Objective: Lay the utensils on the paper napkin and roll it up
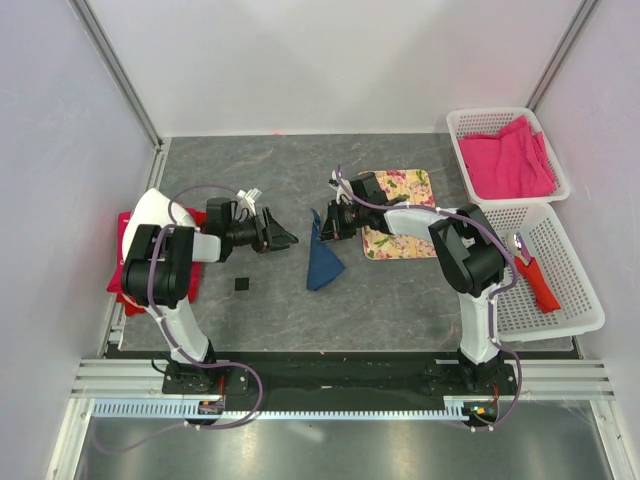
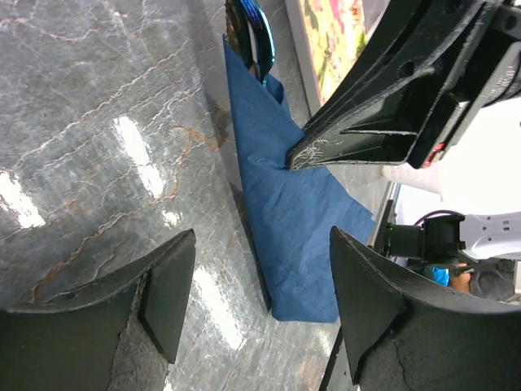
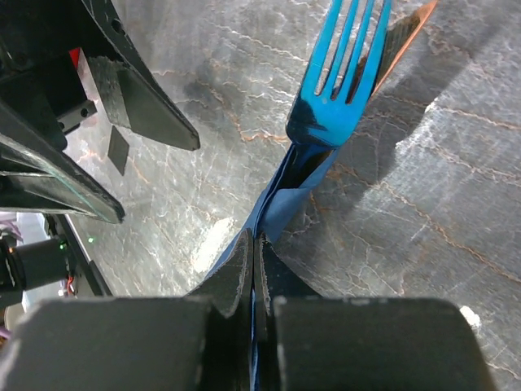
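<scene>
The dark blue paper napkin [image 1: 323, 262] lies folded on the grey table, its upper end pinched and lifted by my right gripper [image 1: 324, 222]. In the right wrist view that gripper [image 3: 254, 244] is shut on the napkin's edge [image 3: 281, 204], and a bright-blue fork [image 3: 338, 73] sticks out of the fold beyond it. My left gripper [image 1: 283, 238] stands open just left of the napkin, holding nothing. From the left wrist, the open gripper [image 2: 260, 301] frames the napkin's lower corner [image 2: 293, 220], with the utensils' blue end [image 2: 254, 37] at the top.
A floral mat [image 1: 405, 205] lies under the right arm. Two white baskets at the right hold a pink cloth [image 1: 505, 160] and cutlery wrapped in a red napkin [image 1: 535, 275]. A red cloth [image 1: 125, 255] lies beneath the left arm. A small black square [image 1: 241, 285] sits on the table.
</scene>
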Robot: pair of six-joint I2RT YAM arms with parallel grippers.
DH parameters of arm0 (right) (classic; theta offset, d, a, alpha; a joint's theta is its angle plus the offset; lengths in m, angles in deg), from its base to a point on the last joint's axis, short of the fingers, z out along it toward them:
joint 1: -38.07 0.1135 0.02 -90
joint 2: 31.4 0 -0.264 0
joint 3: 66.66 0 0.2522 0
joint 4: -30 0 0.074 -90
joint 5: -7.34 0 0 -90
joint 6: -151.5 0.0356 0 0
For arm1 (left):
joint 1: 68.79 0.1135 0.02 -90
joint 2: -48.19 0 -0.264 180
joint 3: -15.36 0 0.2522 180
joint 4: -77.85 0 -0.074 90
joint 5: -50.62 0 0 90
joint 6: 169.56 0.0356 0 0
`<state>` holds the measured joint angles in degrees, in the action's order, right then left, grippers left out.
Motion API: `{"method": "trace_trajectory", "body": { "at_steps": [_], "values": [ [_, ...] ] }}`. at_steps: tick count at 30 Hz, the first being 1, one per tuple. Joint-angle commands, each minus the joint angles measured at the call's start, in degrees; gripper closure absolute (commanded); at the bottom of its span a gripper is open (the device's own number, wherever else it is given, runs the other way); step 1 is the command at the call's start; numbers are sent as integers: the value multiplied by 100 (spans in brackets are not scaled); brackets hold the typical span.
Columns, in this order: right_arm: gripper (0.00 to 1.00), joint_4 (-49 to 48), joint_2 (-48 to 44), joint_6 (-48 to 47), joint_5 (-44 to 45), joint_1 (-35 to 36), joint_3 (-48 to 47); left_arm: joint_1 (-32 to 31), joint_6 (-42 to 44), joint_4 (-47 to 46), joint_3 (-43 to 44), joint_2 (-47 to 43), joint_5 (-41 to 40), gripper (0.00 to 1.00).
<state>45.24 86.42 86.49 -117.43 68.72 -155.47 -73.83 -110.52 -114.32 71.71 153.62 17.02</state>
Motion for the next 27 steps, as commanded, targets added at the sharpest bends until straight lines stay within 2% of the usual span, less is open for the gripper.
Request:
{"method": "trace_trajectory", "body": {
  "at_steps": [1, 13, 18, 27],
  "values": [
    [100, 2, -408, -223, -338, 11, -352, 56, 283, -342, -102, -365, 424, 27],
    [100, 81, -997, 75, -944, -7, -616, 451, 626, -720, -462, -1629, 1390, 27],
    [100, 125, -1129, 225, -1138, -7, -774, 653, 1003, -816, -462, -2122, 1549, 27],
    [100, 134, -1410, 603, -1481, 2, -1082, 662, 565, -2275, -647, -2273, 1874, 28]
  ]
}}
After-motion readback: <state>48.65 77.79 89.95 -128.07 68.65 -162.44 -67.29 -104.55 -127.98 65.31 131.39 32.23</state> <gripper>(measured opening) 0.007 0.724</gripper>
